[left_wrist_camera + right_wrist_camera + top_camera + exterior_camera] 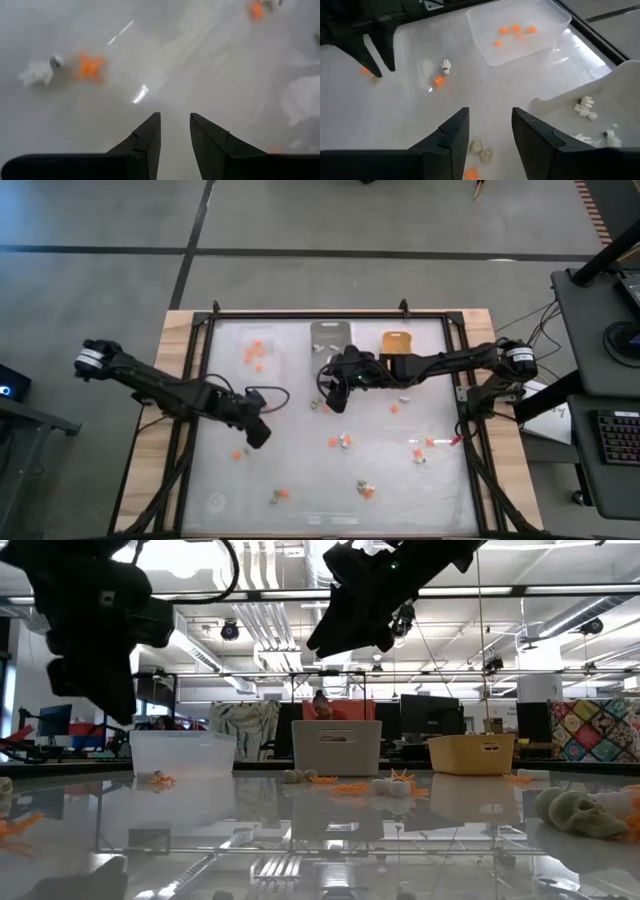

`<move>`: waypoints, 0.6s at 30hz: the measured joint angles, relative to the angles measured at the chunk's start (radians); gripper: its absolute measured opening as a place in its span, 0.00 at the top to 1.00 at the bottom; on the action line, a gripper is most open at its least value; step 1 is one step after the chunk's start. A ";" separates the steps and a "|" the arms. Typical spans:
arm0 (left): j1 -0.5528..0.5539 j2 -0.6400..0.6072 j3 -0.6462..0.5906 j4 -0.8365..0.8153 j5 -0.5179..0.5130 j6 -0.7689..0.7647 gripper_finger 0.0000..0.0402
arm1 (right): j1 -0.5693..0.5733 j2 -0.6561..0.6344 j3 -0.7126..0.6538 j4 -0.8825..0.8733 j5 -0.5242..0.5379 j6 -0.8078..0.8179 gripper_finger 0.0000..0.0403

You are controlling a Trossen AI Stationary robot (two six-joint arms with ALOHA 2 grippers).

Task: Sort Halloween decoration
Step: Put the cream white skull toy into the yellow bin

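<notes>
Mid-sort: trinkets [340,441] are scattered over the bench [300,480], some binned; left gripper [258,436] and right gripper [335,398] are held spread, empty; a descent onto a trinket is judged next.

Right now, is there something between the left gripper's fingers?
No. In the left wrist view the gap at the left gripper shows only bare table; the orange trinket lies farther off.

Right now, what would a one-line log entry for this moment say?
left hand: open, empty, above table | right hand: open, empty, by grey tray | clear tray: orange trinkets inside | others scattered
</notes>
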 joint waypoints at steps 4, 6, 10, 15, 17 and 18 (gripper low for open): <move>-0.055 0.070 0.072 -0.132 0.009 -0.107 0.78 | 0.018 0.000 0.000 -0.020 0.000 0.000 0.65; -0.082 0.109 0.108 -0.194 0.022 -0.164 0.78 | 0.029 0.000 0.000 -0.025 0.000 0.000 0.65; -0.143 0.181 0.175 -0.271 0.031 -0.244 0.78 | 0.045 0.000 0.000 -0.031 0.000 0.000 0.65; -0.190 0.261 0.224 -0.331 0.072 -0.292 0.75 | 0.056 0.000 0.000 -0.032 0.000 0.010 0.65; -0.200 0.284 0.226 -0.346 0.087 -0.312 0.72 | 0.058 0.000 0.000 -0.032 0.000 0.010 0.65; -0.204 0.295 0.226 -0.347 0.100 -0.318 0.70 | 0.058 0.000 0.000 -0.032 0.000 0.010 0.65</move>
